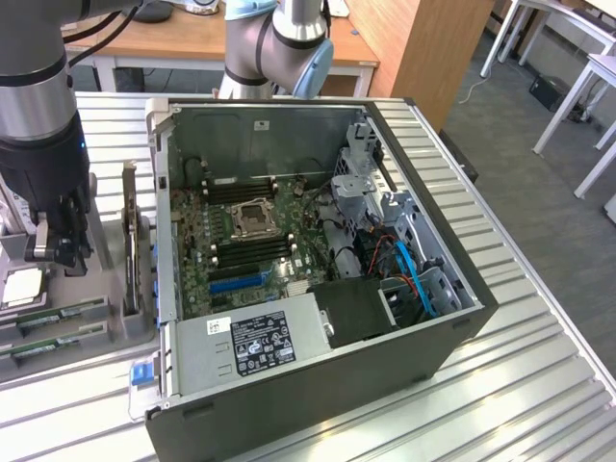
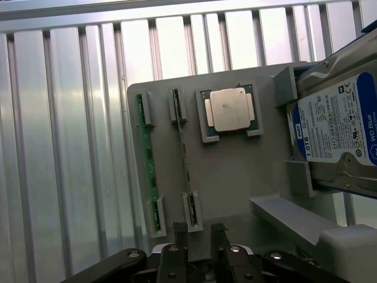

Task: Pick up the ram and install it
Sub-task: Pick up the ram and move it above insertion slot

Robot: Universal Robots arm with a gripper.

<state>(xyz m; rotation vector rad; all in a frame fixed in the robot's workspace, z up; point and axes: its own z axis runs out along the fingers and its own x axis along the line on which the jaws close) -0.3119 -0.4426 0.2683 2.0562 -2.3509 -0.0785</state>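
Two ram sticks stand on edge in a grey holder tray (image 2: 247,171). One ram stick (image 2: 184,159) is a thin green board nearest my fingers; the other ram stick (image 2: 147,153) runs parallel beside it. In the exterior view the ram sticks (image 1: 63,315) lie at the far left, below my gripper (image 1: 60,256). In the wrist view my gripper (image 2: 199,233) hangs open above the tray, its dark fingertips (image 2: 179,231) apart just past the end of the nearer stick, with nothing between them. The open computer case (image 1: 318,385) shows its motherboard (image 1: 245,231) with black memory slots (image 1: 252,250).
A square CPU chip (image 2: 230,109) sits in the same tray, and a silver hard drive (image 2: 336,130) with a blue-white label stands beside it. The tray and case rest on a ribbed metal table (image 1: 539,385). The case walls rise around the motherboard. Wooden desks stand behind.
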